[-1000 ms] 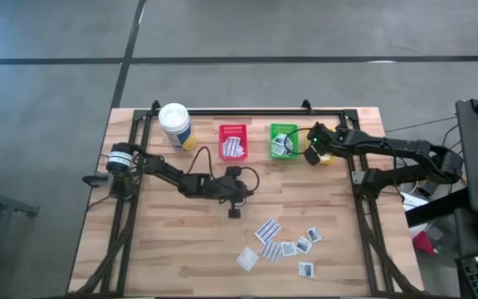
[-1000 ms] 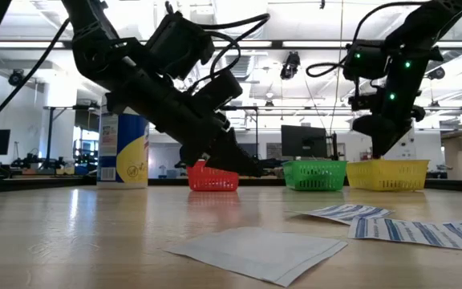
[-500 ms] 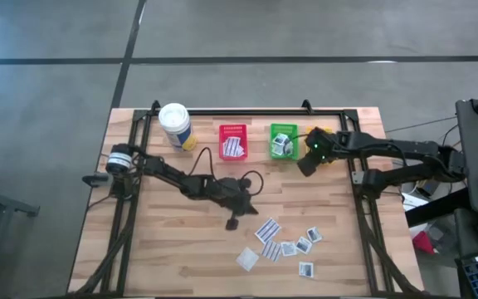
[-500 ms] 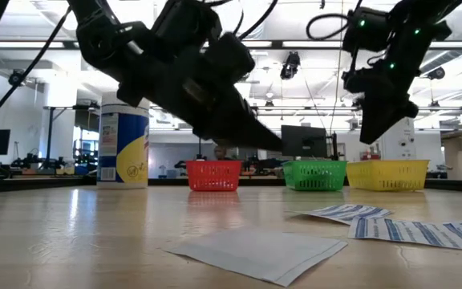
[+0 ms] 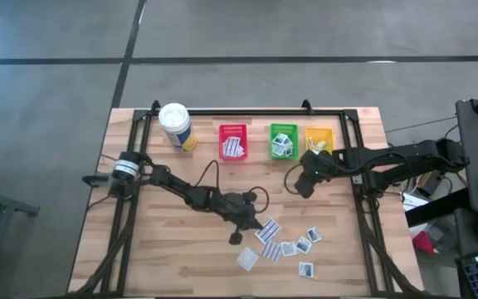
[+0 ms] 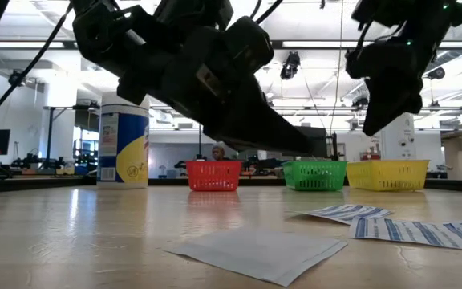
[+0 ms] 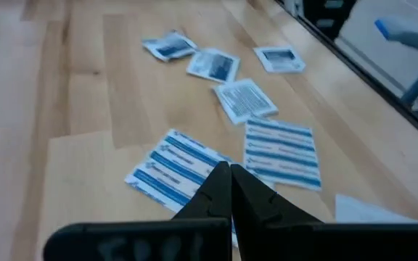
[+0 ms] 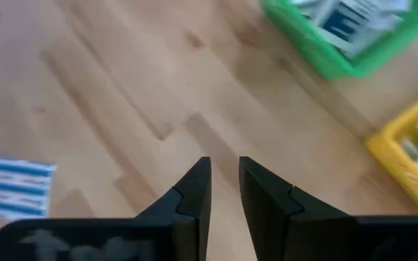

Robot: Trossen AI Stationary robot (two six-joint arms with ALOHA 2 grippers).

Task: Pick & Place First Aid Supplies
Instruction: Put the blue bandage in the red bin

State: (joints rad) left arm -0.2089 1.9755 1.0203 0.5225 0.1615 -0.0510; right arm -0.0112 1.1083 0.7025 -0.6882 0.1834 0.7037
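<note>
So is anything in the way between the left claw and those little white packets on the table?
Nothing visible: the left gripper, fingers shut, hovers just above the blue-striped white paper packets, with other small white packets around on the wooden table.

This is a robotics lab or workshop hall. The wooden tabletop [image 5: 181,249] stands on a bare grey concrete floor [image 5: 247,29] marked with dark lines, and a black metal frame [image 5: 247,110] bolted round its edge carries two cabled arms. Looking level across the boards, the room runs deep and open: white ceiling beams with strip lights [image 6: 295,44], a camera hung overhead [image 6: 293,63], dark monitors [image 6: 301,141] on far benches, and a person [image 6: 217,152] seated behind the red bin [image 6: 212,175].
</note>
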